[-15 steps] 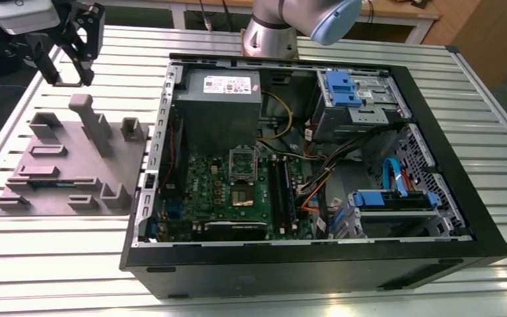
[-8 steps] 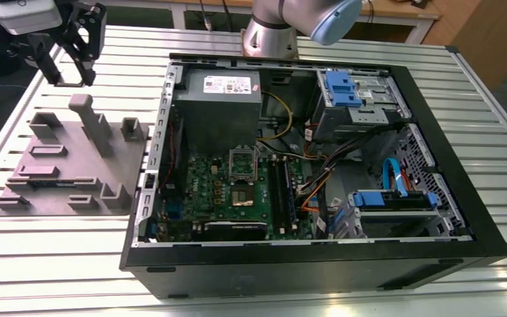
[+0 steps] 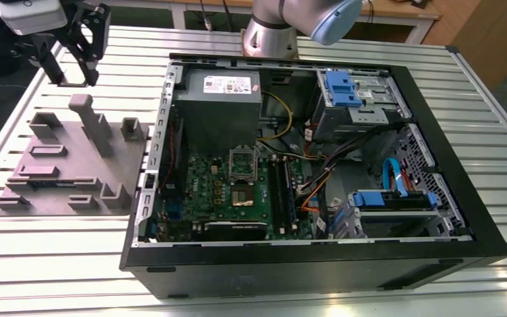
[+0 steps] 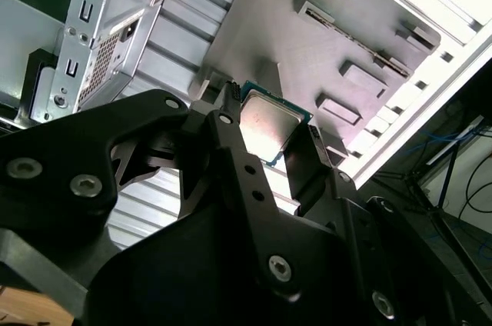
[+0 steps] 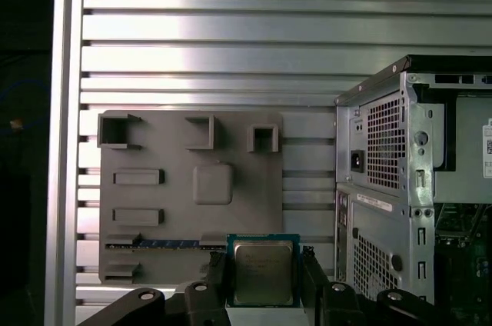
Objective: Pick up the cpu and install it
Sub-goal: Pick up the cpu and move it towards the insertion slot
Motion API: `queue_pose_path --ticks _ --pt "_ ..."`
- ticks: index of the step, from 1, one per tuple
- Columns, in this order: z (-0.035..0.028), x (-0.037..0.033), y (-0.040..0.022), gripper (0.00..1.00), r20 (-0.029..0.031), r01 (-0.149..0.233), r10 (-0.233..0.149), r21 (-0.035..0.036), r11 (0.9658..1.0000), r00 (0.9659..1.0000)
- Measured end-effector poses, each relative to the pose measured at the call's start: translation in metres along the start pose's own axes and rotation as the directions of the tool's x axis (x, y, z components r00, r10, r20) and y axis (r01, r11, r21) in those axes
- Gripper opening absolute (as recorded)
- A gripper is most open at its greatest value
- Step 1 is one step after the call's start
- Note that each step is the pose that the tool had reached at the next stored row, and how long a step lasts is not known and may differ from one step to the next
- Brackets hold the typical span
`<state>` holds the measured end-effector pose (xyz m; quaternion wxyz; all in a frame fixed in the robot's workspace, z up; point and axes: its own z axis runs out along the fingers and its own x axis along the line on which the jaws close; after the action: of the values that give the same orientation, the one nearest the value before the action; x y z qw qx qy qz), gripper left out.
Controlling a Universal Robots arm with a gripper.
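The cpu (image 5: 263,271), a flat square chip with a shiny silver top and a green rim, is held between the black fingers of my gripper (image 5: 263,264). The second wrist view shows the same grip, with the gripper (image 4: 270,128) shut on the edges of the cpu (image 4: 265,122). In the exterior view the gripper (image 3: 73,69) hangs high above the slatted table, beyond the far end of the grey fixture plate (image 3: 60,172) and off the exterior view's left of the open computer case (image 3: 465,198). The motherboard (image 3: 209,191) lies inside the case, with its socket area (image 3: 243,197) uncovered.
The grey fixture plate (image 5: 177,211) carries raised holders and a memory stick (image 5: 165,243) near its edge. Inside the case are a grey power supply box (image 3: 218,105), blue drive brackets (image 3: 342,89), and loose cables (image 3: 324,178). The arm's base (image 3: 269,36) stands behind the case.
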<state>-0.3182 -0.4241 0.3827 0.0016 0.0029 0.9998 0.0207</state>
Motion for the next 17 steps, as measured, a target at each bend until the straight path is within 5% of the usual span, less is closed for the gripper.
queue_pose_path --ticks 17 --pt "0.0 -0.0063 0.0 0.47 0.0 0.0 0.0 0.0 1.0 1.0"
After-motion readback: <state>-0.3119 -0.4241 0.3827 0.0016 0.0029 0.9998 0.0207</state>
